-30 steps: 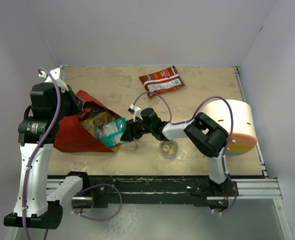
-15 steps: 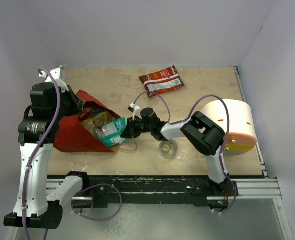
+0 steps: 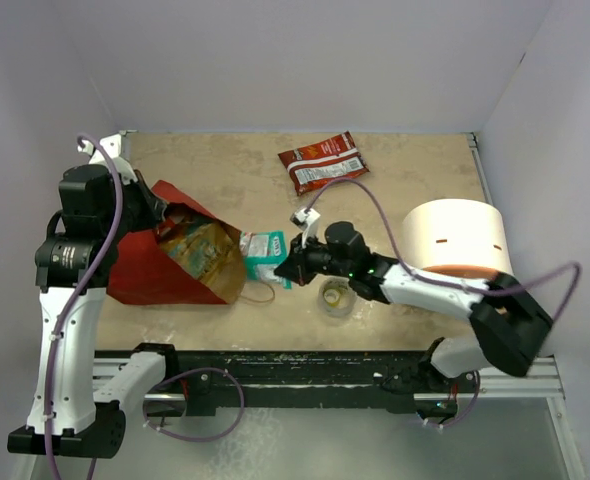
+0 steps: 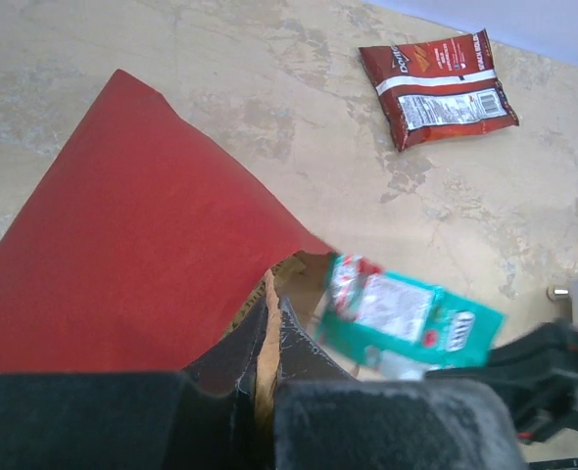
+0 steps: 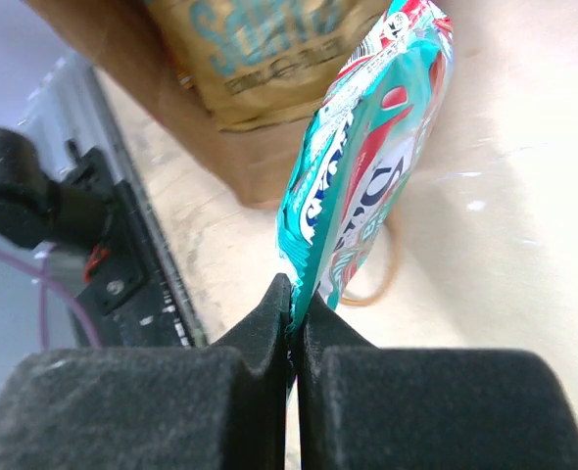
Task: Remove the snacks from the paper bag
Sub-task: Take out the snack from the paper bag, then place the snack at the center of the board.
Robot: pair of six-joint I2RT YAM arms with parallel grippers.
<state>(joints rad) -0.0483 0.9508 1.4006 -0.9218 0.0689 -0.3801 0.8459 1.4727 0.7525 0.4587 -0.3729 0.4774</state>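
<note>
Two grips: left gripper (image 4: 269,315) clenched on the upper rim of the paper bag (image 3: 140,272); right gripper (image 5: 291,305) clamped on the near edge of a teal packet (image 3: 265,247). Both pincers are closed on something thin.
Where the packet is: just outside the bag's mouth, on the right arm's side, with its other end close to the rim. I cannot tell whether it touches the table.
Slip risk: the right fingers hold only a narrow strip of crinkly foil, so a quick swing would likely pull the packet free and drop it at the mouth.
Snag risk: the thin handle loop (image 3: 260,293) lies on the table beneath the packet — a low carry might catch it and drag the bag.
Tear risk: the left pinch is on a single paper edge. A tug on the bag could rip it, or let the mouth fold over what is inside.
Not yet out: golden-tan packet (image 3: 197,245), lying in the open mouth.
Nearest bystander: tape roll (image 3: 336,295), just beside the right wrist on its near side. A lowered forearm would knock it.
Farther right: cream-white cylinder (image 3: 455,240), close behind the right arm — it limits a swing that way.
Farthest: red-brown packet (image 3: 322,161), flat on the table (image 3: 415,170) near the back wall and well apart from the bag.
</note>
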